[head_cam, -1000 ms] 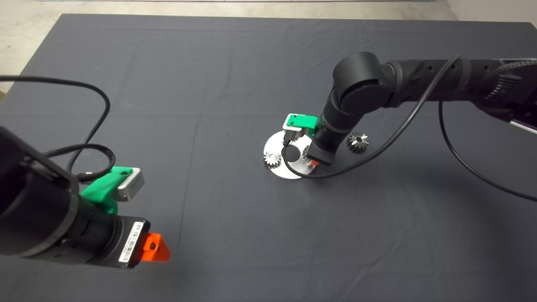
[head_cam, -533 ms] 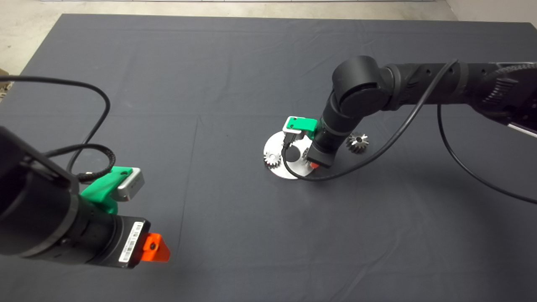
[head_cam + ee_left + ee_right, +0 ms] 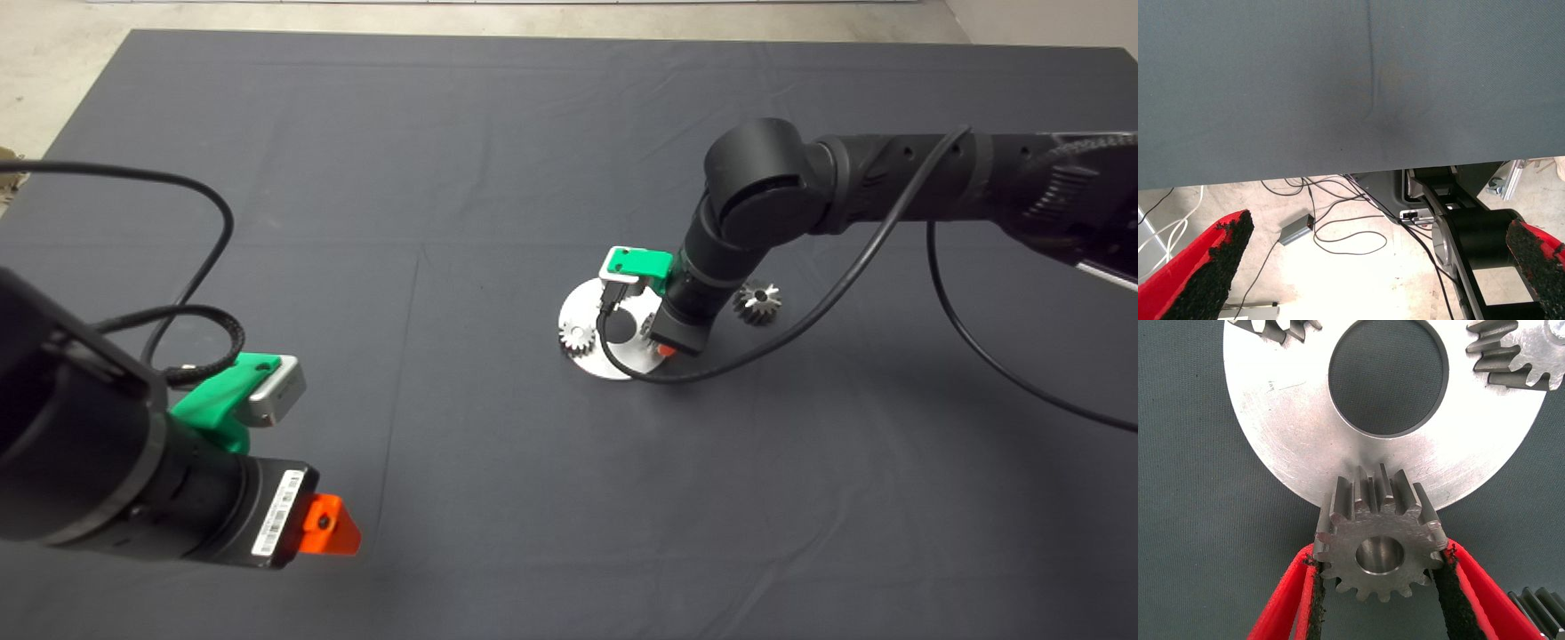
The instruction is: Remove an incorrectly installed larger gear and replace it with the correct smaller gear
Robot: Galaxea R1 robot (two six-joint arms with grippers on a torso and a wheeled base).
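The right end effector (image 3: 1379, 583) grips the smaller gear (image 3: 1379, 537) between its two red fingers (image 3: 1288, 600), holding it at the rim of the round metal plate (image 3: 1298, 420) that sits near the middle of the dark worktop (image 3: 444, 133). The larger gear (image 3: 757, 302) lies on the mat just beside the plate, on the right arm's side and apart from it, so the removal half of the job appears done. Two other short-toothed gears remain on the plate: one (image 3: 577, 336) at its rim on the side away from the arm, and one (image 3: 1515, 357) across the plate's wide centre hole (image 3: 1388, 377) from the held gear. What seems left is to seat the smaller gear at its own place on the rim and let go; whether it already rests on the plate or sits just above it cannot be told, and no peg under it is visible. Room is tight there, with the plate's edge directly under the gear and the larger gear close by, a corner of it just showing beside one finger in the wrist view. Elsewhere the mat offers wide open space. The left end effector (image 3: 329, 526) waits at the lower left edge of the head view, its pads (image 3: 1218, 267) spread wide apart over the mat's near edge and holding nothing, with cables and floor showing beyond.
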